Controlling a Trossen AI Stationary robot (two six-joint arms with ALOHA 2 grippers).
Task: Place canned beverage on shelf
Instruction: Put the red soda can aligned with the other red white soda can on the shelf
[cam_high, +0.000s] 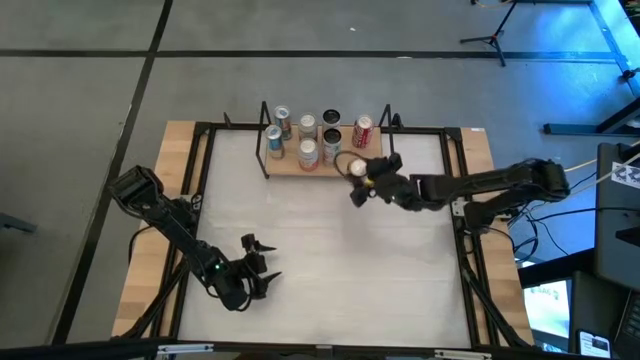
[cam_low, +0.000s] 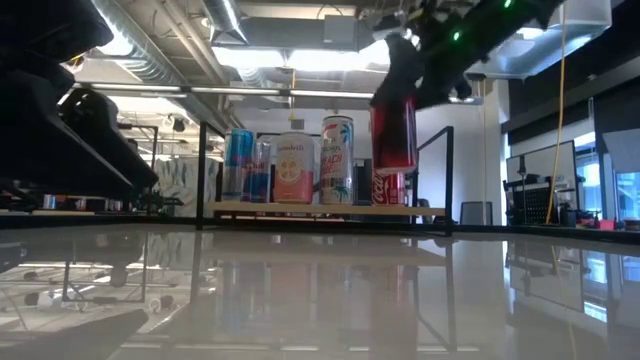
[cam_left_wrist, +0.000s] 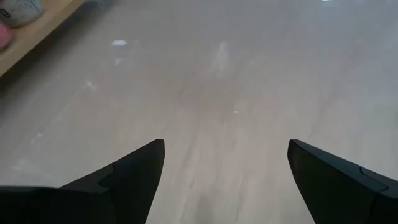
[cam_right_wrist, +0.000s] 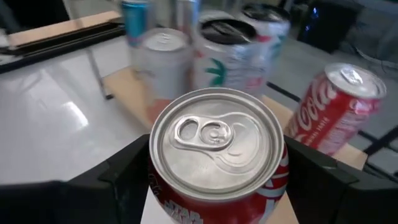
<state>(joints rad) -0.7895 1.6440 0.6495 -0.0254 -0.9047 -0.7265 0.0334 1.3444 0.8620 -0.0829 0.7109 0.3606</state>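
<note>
A red can with a silver top sits between the fingers of my right gripper, just in front of the shelf's right end. The shelf is a light-wood board in a black frame at the table's far side, and several cans stand upright on it. A red cola can is the one closest to the held can. Near the table's front left, my left gripper stands open over bare tabletop with nothing between its fingers. My right gripper pinches the red can's side wall, just under its top rim, between its two fingers, one on each side. The fingers come from the table's right, slanting a little downward. The can is about upright, top up, lifted clear of the table.
A black metal frame runs along the table's edges. The shelf's upright end loops stand at both ends of the board. There is bare white tabletop between the two arms.
</note>
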